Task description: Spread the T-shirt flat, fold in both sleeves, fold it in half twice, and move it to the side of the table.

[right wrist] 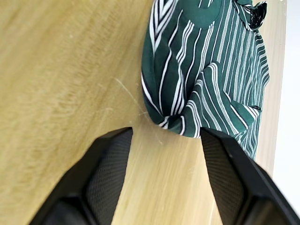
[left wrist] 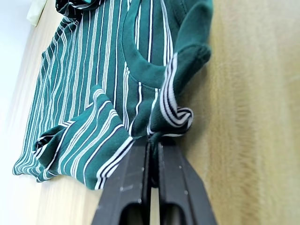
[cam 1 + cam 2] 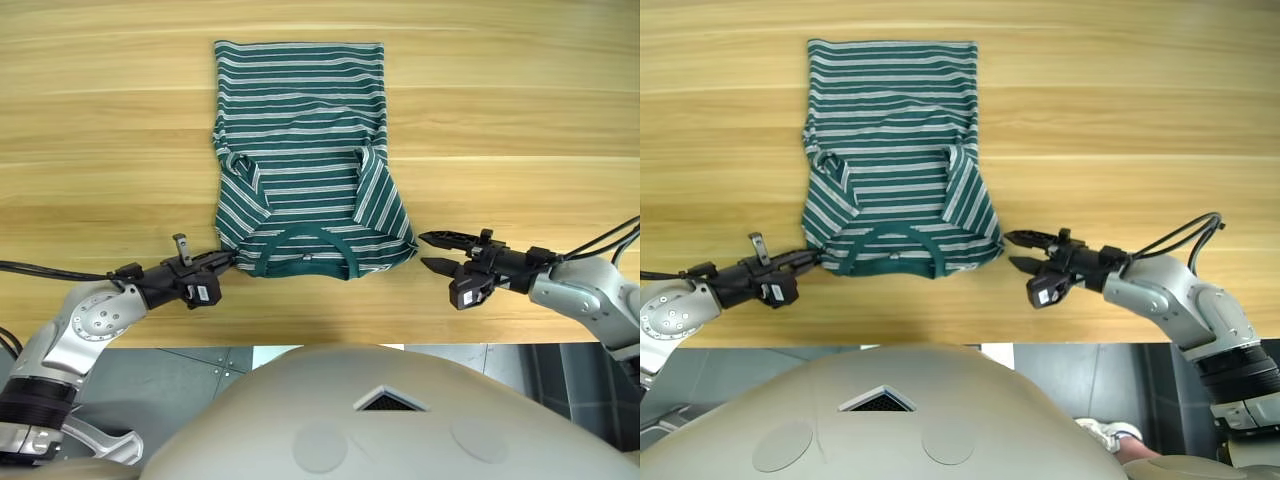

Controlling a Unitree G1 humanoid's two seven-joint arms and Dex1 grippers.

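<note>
T-shirt (image 3: 300, 150) lying 12-to-6.
Left gripper (image 3: 228, 258) jaws clamping 7 o'clock corner; right gripper (image 3: 422, 250) jaws gaping empty beside 5 o'clock corner.

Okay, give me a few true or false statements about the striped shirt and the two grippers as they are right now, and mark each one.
1. The T-shirt lies on the table with its collar toward the robot. True.
2. The right gripper is shut on the shirt. False: its fingers are open at the shirt's near corner.
3. The left gripper pinches the shirt's other near corner. True.
4. Both sleeves stick out sideways. False: they are folded in over the body.
</note>
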